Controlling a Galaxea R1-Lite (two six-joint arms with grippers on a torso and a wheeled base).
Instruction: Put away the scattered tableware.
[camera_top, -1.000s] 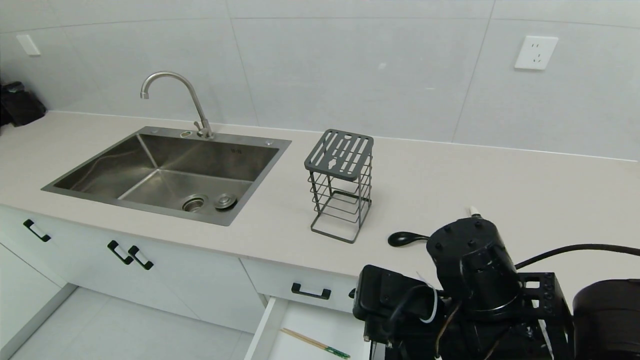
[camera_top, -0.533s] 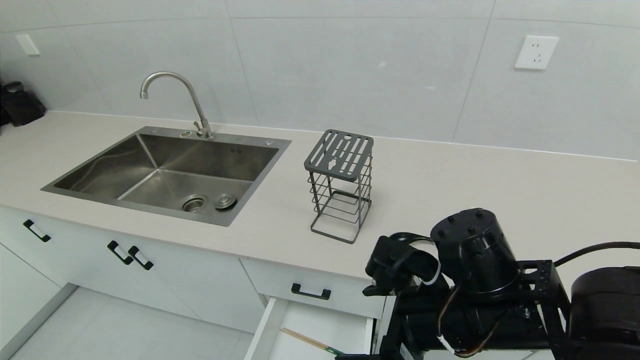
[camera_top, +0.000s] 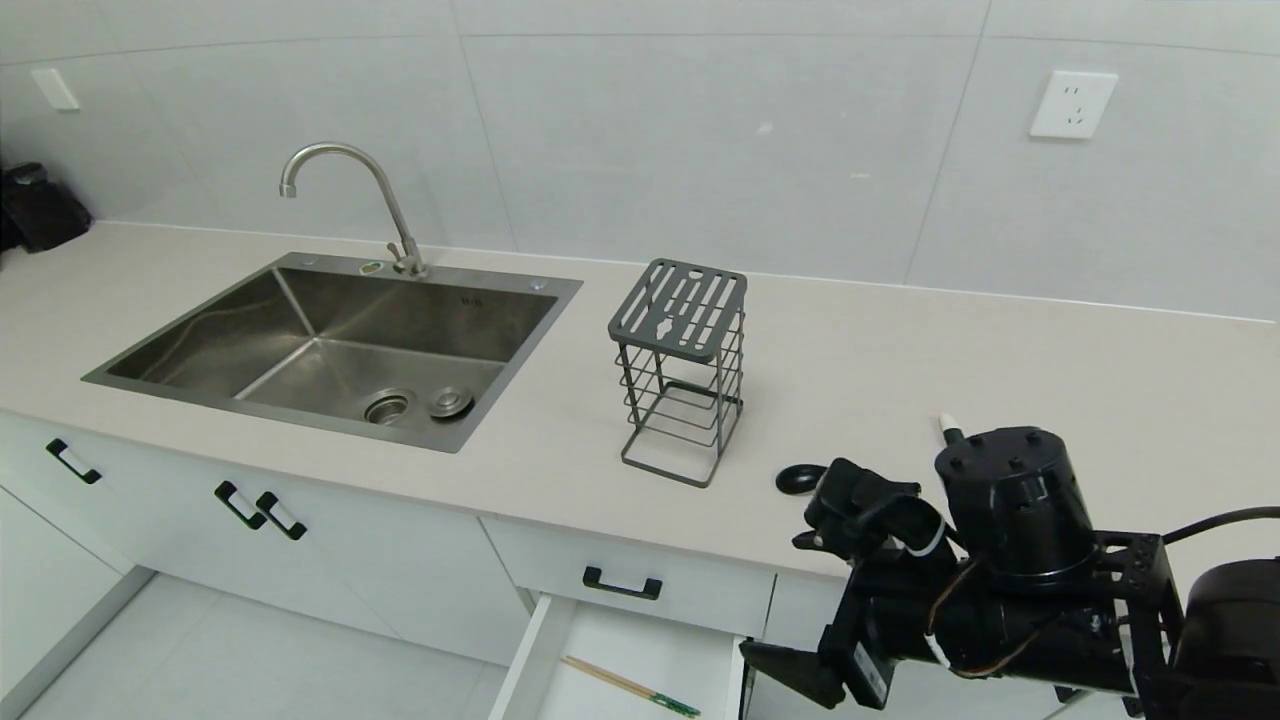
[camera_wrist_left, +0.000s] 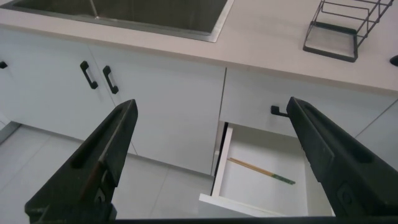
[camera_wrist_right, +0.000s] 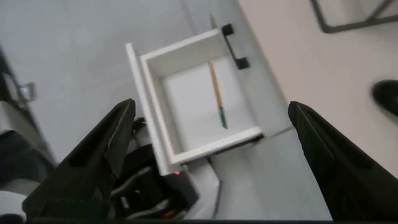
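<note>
since it lies out on the counter, black spoon: i think this is the one to get next. its round end sits near the front edge, at about 4 o'clock from the rack. it is not the only thing i can see left out: another with a white tip lies mostly hidden behind the right arm.
handle: it runs from the round end toward 3 o'clock. the rest is hidden behind the right arm. this thin part is the best place to grab, because the round end would likely slip. put one finger on each side, come straight down, and close softly.
right gripper: its fingers are spread wide with nothing in them. it hangs low in front of the counter, at about 6 o'clock from the spoon, near the open drawer. it must go up and over first.
counter: lift the spoon well up before pulling it past the front edge, so it does not scrape or tip.
drawer: pulled out under the counter, at about 6 o'clock from the rack. let go low, not from high up.
chopsticks: flat inside the drawer. lay the spoon beside them, not on top.
left gripper: also spread wide and holding nothing, out in front of the cupboards.
rack: near the spoon, at its 10 o'clock. keep the arm off it.
</note>
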